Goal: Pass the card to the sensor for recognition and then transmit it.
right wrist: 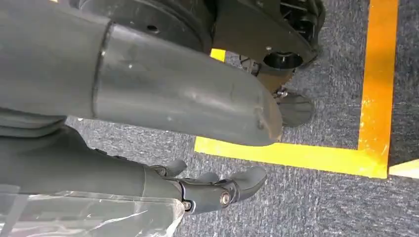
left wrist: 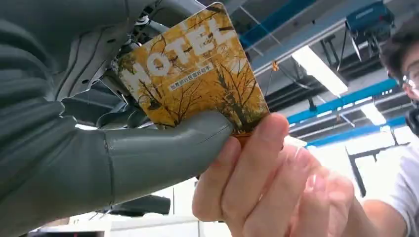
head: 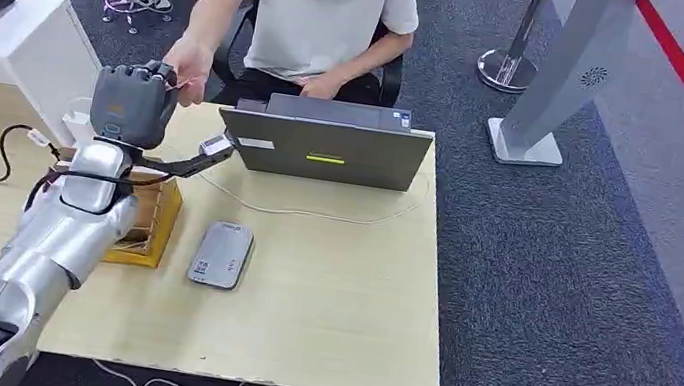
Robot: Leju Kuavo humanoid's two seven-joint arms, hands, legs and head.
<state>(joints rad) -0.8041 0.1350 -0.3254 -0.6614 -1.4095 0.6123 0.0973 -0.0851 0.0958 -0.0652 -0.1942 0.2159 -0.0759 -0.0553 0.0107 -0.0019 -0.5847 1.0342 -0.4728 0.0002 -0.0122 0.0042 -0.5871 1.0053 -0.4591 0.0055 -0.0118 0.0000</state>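
Card: we judge the hotel key card (left wrist: 197, 74) light, stiff, slippery; best pinched at one edge.
Left hand (left wrist: 89, 148): we pinch the card; the person's hand (left wrist: 257, 182) grips its corner.
Right hand (right wrist: 148, 94): hangs down, grasping nothing.

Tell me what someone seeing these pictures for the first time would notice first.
Most striking is the handover at the desk's far edge: the robot's raised left hand pinches a yellow HOTEL card under its thumb while a seated person's hand grips the card's corner. Next comes the open laptop in front of that person, with a grey card reader lying flat on the wooden desk.
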